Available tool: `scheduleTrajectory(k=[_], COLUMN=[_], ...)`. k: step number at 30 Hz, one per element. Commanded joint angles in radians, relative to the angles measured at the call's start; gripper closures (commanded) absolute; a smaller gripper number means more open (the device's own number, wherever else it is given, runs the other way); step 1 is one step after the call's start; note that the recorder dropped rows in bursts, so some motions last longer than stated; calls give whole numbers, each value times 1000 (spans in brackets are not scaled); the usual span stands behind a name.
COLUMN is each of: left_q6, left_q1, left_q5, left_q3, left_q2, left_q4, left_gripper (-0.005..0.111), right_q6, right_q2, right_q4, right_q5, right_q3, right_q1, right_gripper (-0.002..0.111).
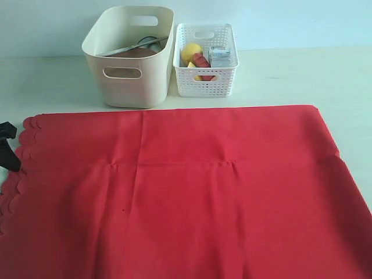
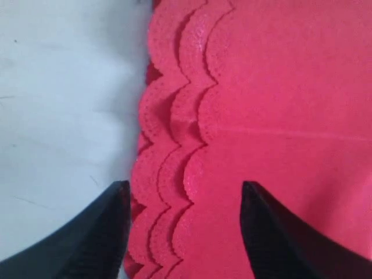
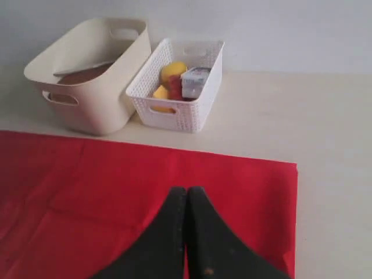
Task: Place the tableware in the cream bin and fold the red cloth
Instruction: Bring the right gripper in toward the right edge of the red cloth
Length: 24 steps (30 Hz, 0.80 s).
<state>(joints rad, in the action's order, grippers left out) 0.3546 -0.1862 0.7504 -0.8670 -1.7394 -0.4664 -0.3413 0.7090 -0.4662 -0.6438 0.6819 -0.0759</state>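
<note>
The red cloth (image 1: 192, 192) lies spread flat over most of the table, its scalloped edge (image 2: 174, 145) at the left showing overlapping layers. My left gripper (image 1: 8, 143) (image 2: 186, 186) is open and straddles that scalloped edge, one finger over the bare table and one over the cloth. My right gripper (image 3: 187, 192) is shut with nothing in it, held high, short of the cloth's far right part; the exterior view does not show it. The cream bin (image 1: 131, 87) (image 3: 93, 104) stands behind the cloth and holds a brown plate (image 1: 138, 52), a metal knife (image 1: 123, 50) and a steel rim (image 1: 150, 40).
A white lattice basket (image 1: 206, 78) (image 3: 174, 110) stands right of the bin, with a lemon (image 1: 192, 52), a red item and a small carton (image 1: 219, 55) inside. Bare pale table (image 1: 290, 75) lies behind and right of the cloth.
</note>
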Motion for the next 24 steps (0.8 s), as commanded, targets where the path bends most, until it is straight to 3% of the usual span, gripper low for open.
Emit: scheduleTrajectory(k=[1, 11, 20, 24], left_q6=[10, 12, 33, 35], left_q1=[-1, -1, -1, -1], left_q5=[2, 3, -8, -8], left_q3=[3, 18, 18, 18], left_q2=[0, 0, -20, -57], left_q4=[-7, -5, -12, -17], left_gripper=[52, 52, 52, 52], right_q6=[-59, -87, -107, -100], right_q2=[230, 633, 757, 806], right_q4=[-28, 23, 125, 158], right_q5=[-10, 26, 101, 49], right_q3=[88, 172, 179, 226], right_q1=[5, 5, -34, -52], right_gripper=[108, 108, 108, 108])
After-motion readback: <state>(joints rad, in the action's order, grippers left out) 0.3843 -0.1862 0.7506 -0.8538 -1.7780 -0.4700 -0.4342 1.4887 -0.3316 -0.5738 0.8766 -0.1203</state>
